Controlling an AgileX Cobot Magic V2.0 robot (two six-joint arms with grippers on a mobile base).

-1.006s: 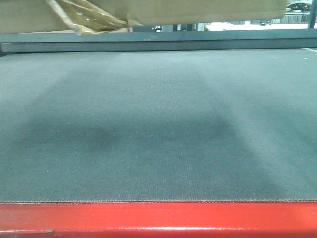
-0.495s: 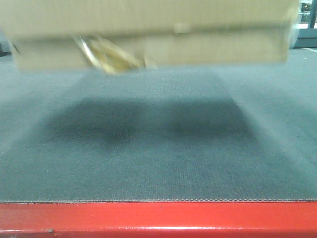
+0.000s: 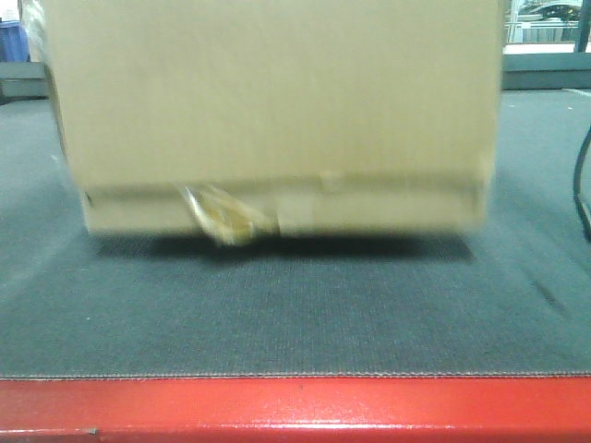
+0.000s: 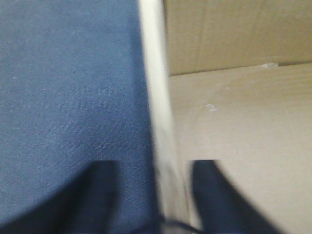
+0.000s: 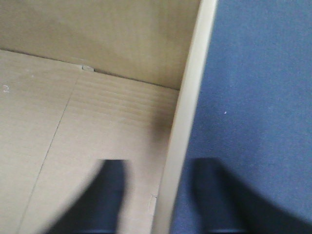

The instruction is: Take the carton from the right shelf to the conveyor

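Wide, flat, dark grey, fine-textured conveyor belt (image 3: pixel 277 314) with a glossy red metal front edge (image 3: pixel 295 406), seen from the front. It fills the lower part of the view.

Large plain brown corrugated cardboard carton (image 3: pixel 277 101), open at the top, over the middle of the belt and set back from the red edge. Its lower front edge is straight. A dark shadow lies directly under it. The outline is smeared, so whether its base touches the belt cannot be told.

Left tool (image 4: pixel 156 168), seen from its wrist camera. Its two dark fingers (image 4: pixel 97 195) stand apart astride the carton's left wall, one outside over the grey belt, the other inside over the cardboard floor. A strip of belt shows between the outer finger and the wall, but the wall is held.

Right tool (image 5: pixel 158 165), arranged as a mirror of the left. It straddles the carton's right wall with its fingers (image 5: pixel 97 195) spread, and a gap shows on either side of the wall, but it holds the wall.

Tuft of yellowish clear tape (image 3: pixel 226 214), hanging from the carton's lower front edge, left of centre.

Thin black cable (image 3: pixel 580 175), at the right border above the belt.
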